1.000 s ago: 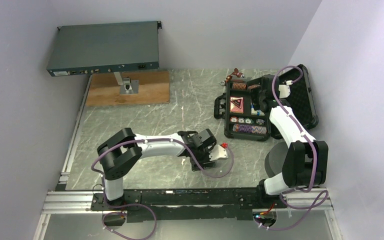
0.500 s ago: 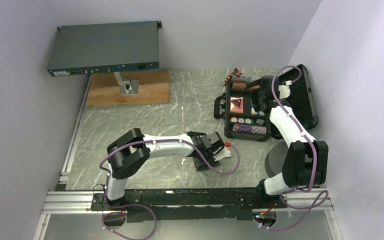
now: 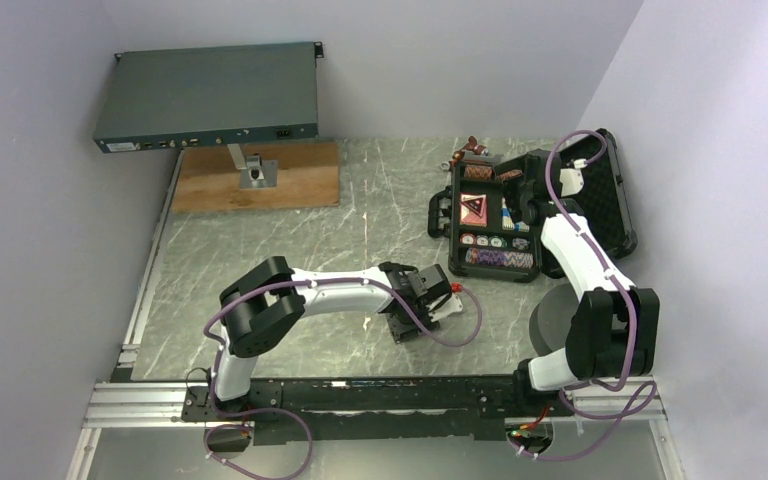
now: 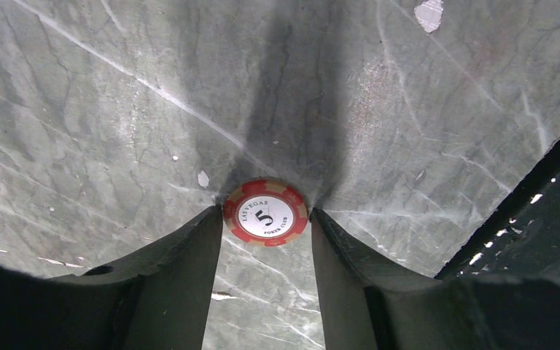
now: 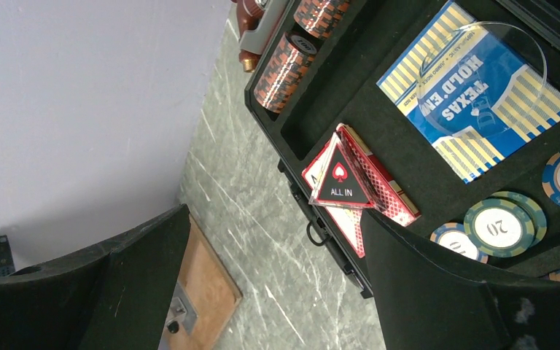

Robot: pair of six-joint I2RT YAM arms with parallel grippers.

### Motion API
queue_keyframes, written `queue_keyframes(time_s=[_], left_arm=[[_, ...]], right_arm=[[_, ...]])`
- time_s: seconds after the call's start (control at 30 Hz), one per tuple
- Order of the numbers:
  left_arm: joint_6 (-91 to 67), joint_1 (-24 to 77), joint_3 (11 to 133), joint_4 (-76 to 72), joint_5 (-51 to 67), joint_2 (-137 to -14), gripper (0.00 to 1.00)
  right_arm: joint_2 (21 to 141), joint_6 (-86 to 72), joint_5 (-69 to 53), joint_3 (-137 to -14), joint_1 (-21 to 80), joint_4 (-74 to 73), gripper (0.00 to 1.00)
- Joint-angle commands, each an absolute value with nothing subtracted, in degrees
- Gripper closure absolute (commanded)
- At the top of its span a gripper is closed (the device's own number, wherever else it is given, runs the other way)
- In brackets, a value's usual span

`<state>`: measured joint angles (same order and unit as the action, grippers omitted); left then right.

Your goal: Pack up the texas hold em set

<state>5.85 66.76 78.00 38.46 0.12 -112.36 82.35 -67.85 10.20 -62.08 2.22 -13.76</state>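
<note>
The black case (image 3: pixel 454 235) lies open at the right of the table, its lid (image 3: pixel 615 200) leaning back. In its foam (image 5: pixel 379 80) I see rows of chips (image 5: pixel 284 69), a blue card deck (image 5: pixel 474 109), a red deck (image 5: pixel 379 186), the red-black "ALL IN" triangle (image 5: pixel 341 182) and loose chips (image 5: pixel 497 227). My right gripper (image 5: pixel 273 219) hovers open over the case (image 3: pixel 532 200), holding nothing. My left gripper (image 4: pixel 265 219) is low on the table (image 3: pixel 428 305). Its fingertips (image 4: pixel 215 222) press the rim of a red "5" poker chip (image 4: pixel 265 212) lying flat.
A grey-blue rack box (image 3: pixel 208 95) stands on a post over a wooden board (image 3: pixel 290 180) at the back left. A red-handled wrench (image 3: pixel 472 150) lies behind the case. A dark round disc (image 3: pixel 550 320) sits by the right arm. Walls close in left, back and right.
My left gripper has stayed low over the chip, and its jaws have narrowed onto it. The right arm has barely moved.
</note>
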Motion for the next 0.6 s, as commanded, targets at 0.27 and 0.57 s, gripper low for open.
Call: queue_keyframes(time_s=[0.27,0.57], left_arm=[[4.53,67.15,76.4,41.68,0.85,-117.17,0.68],[2.86,67.15,77.06,39.52,-4.93,-112.45,0.75]], right_arm=[[80.53,-66.5,10.99,-61.79,1.69,-13.1,0.11],[79.43,-65.93,10.97,-61.93,1.5,-13.28,0.11]])
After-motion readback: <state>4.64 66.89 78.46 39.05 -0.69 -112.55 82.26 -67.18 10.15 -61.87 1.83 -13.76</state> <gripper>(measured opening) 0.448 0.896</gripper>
